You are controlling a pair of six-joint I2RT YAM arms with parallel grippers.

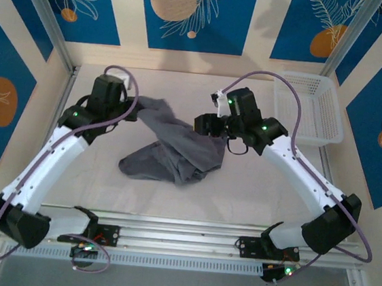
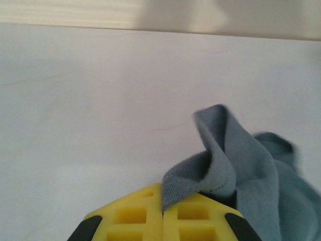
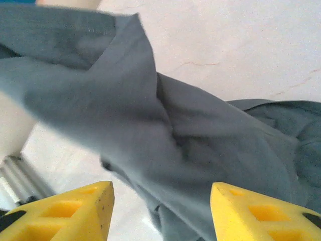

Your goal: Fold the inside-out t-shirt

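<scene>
Top view first: the t-shirt (image 1: 173, 151) sits mid-table (image 1: 72, 171) as a crumpled grey heap, with one end lifted toward the left gripper (image 1: 133, 108) and another part lying below the right gripper (image 1: 205, 124). No flat panel, no clean edge, no fold to speak of. The white basket (image 1: 309, 107) stands apart at the far right corner, well away from the cloth.

Over to the left wrist: the yellow fingers (image 2: 135, 218) are pressed together, and a stitched edge of the t-shirt (image 2: 235, 165) is pinched right at their tips. The fabric curls up and trails off to the right over bare table (image 2: 75, 100). That's a firm hold on a hem.

Now the right wrist: the fingers (image 3: 75, 213) stand well apart. The t-shirt (image 3: 150, 115) hangs in front of and between them, and neither pad clamps on it. A seam line runs along the top fold.

My read: this is early going. The shirt needs spreading flat before any fold can start, so nearly all of the job is ahead.
</scene>
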